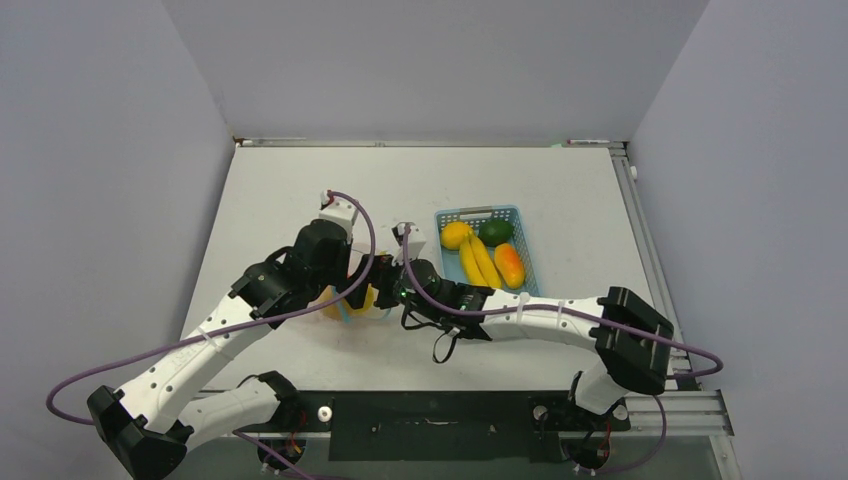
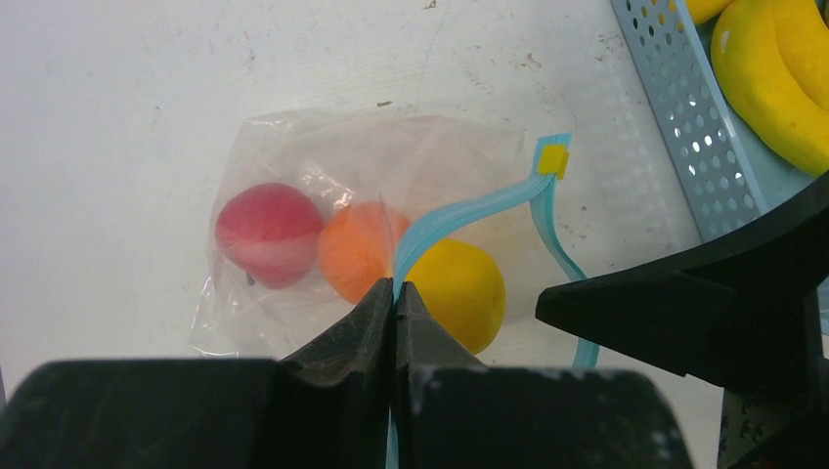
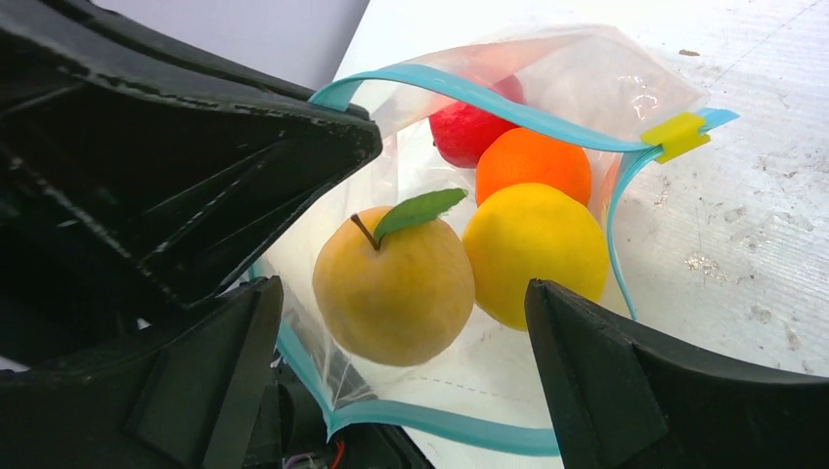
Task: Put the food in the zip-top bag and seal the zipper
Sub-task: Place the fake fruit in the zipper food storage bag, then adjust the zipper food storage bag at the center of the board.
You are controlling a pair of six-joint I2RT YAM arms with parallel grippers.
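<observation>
The clear zip-top bag [image 2: 323, 156] lies on the table with its mouth held open. My left gripper [image 2: 395, 288] is shut on the teal zipper [image 2: 469, 210] strip, lifting the upper lip. Inside lie a red apple [image 2: 269, 233], an orange [image 2: 357, 251] and a yellow lemon [image 2: 459, 293]. In the right wrist view a yellow leafed fruit [image 3: 394, 313] sits in the bag's mouth beside the lemon [image 3: 535, 254]. My right gripper [image 3: 401, 288] stands open around it without touching. A yellow slider [image 3: 675, 135] sits at the zipper's far end.
A light-blue lattice basket [image 1: 480, 213] stands right of the bag, holding a lemon [image 1: 456, 234], a lime [image 1: 496, 231], bananas [image 1: 478, 262] and a mango [image 1: 509, 264]. Both arms meet over the bag [image 1: 345, 303]. Grey walls border the table.
</observation>
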